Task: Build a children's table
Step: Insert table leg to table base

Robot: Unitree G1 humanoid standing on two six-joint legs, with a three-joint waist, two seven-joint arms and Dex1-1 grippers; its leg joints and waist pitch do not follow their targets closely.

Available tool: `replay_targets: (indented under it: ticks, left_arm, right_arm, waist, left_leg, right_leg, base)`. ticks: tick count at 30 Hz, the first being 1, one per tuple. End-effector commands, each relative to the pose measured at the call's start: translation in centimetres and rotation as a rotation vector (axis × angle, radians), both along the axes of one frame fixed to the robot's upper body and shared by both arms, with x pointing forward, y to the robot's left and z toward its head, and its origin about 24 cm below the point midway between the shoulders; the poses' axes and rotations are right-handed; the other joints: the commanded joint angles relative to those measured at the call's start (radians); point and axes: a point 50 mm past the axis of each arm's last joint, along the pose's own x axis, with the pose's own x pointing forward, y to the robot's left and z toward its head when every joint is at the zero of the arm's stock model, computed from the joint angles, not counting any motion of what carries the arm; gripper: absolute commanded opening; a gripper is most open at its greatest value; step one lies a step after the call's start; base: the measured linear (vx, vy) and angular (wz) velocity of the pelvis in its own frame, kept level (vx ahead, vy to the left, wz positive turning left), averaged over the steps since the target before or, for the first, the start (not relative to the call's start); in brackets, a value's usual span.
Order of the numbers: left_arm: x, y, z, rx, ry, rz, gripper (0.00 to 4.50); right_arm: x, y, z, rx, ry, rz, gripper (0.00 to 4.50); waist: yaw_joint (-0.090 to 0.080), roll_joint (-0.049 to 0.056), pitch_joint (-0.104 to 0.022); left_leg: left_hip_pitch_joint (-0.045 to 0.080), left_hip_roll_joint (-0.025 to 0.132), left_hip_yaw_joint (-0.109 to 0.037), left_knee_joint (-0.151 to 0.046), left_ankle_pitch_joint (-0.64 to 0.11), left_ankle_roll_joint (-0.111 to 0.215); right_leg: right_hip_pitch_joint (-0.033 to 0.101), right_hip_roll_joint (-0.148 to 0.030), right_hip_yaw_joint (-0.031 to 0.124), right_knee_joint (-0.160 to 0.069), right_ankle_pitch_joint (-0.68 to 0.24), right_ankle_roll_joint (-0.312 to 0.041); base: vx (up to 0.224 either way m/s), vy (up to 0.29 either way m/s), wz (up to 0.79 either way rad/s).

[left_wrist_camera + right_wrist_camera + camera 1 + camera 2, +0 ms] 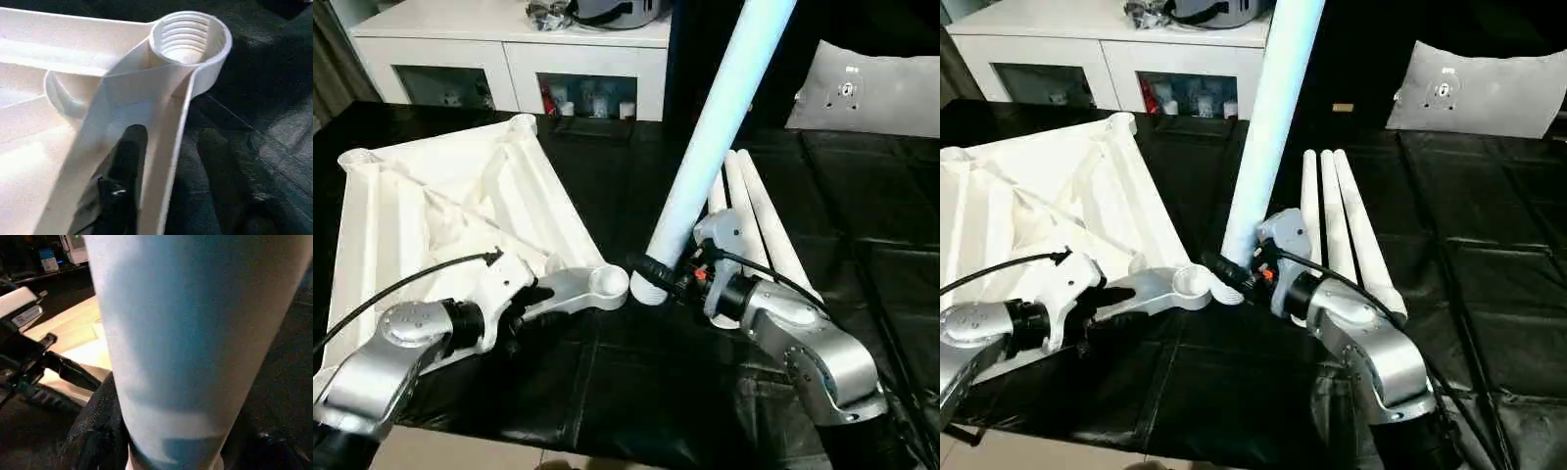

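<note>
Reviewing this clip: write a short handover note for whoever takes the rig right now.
Right gripper: shut on a leg, held upright with its threaded end beside the corner socket.
Left gripper: fingers straddle the top's rim by that socket, one inside, one outside.
Top lies ribs-up on the black mat; three legs lie side by side behind the right arm.
Done: no leg fitted yet.
Left: screw in this leg, then the other three.

**Gripper straddles table's corner rib**

Two black fingers [124, 171] of the left gripper [171, 166] stand either side of a white rim wall on the upturned table top [58, 49], just short of its threaded round corner socket [190, 41], above a black surface [274, 98].
</note>
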Motion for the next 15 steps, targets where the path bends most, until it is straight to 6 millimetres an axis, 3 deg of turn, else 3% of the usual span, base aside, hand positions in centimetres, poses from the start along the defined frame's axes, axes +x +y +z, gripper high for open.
replay_targets:
  ticks: [1, 4, 6, 10, 14, 15]
  left_arm:
    - [0.1, -0.1, 0.0, 0.007, 0.002, -0.021, 1.70]
    - [0.1, -0.2, -0.4, 0.034, 0.015, -0.048, 1.37]
    - [0.2, -0.1, -0.5, 0.051, 0.021, -0.057, 1.24]
    - [0.4, 0.1, -1.0, 0.095, 0.043, -0.077, 0.89]
    - [0.7, 0.2, -1.0, 0.106, 0.039, -0.080, 0.63]
    - [0.7, 0.1, -0.9, 0.096, 0.036, -0.083, 0.54]
  right_arm:
    - [0.1, 0.1, 0.5, -0.005, -0.019, 0.012, 1.92]
    - [0.1, 0.1, 0.4, -0.013, -0.020, 0.026, 1.92]
    - [0.1, 0.1, 0.4, -0.019, -0.020, 0.035, 1.92]
    - [0.0, 0.2, 0.4, -0.032, -0.012, 0.058, 1.92]
    - [0.1, 0.3, 0.5, -0.043, -0.011, 0.086, 1.92]
    - [0.1, 0.4, 0.6, -0.047, -0.010, 0.098, 1.92]
  waist:
    - [0.003, 0.005, -0.059]
    - [0.003, 0.009, -0.059]
    - [0.002, 0.003, -0.060]
    - [0.003, 0.007, -0.060]
    - [0.003, 0.003, -0.061]
    - [0.002, -0.004, -0.061]
  left_leg:
    - [-0.005, 0.042, -0.010, -0.081, -0.134, 0.012]
    - [-0.004, 0.042, -0.010, -0.080, -0.133, 0.012]
    - [-0.007, 0.042, -0.009, -0.080, -0.129, 0.014]
    - [-0.005, 0.041, -0.009, -0.079, -0.124, 0.016]
    - [-0.005, 0.043, -0.010, -0.079, -0.114, 0.017]
    - [-0.006, 0.043, -0.009, -0.079, -0.112, 0.017]
  right_leg:
    - [0.054, -0.090, 0.060, -0.080, -0.323, -0.126]
    - [0.053, -0.089, 0.060, -0.081, -0.328, -0.122]
    - [0.056, -0.089, 0.060, -0.080, -0.324, -0.120]
    - [0.055, -0.089, 0.060, -0.080, -0.320, -0.120]
    - [0.056, -0.089, 0.059, -0.077, -0.311, -0.126]
    - [0.057, -0.090, 0.060, -0.078, -0.306, -0.129]
  base:
    - [0.000, 0.000, 0.00]
    - [0.000, 0.000, 0.00]
    - [0.000, 0.000, 0.00]
    - [0.000, 0.000, 0.00]
    - [0.000, 0.000, 0.00]
    - [0.000, 0.000, 0.00]
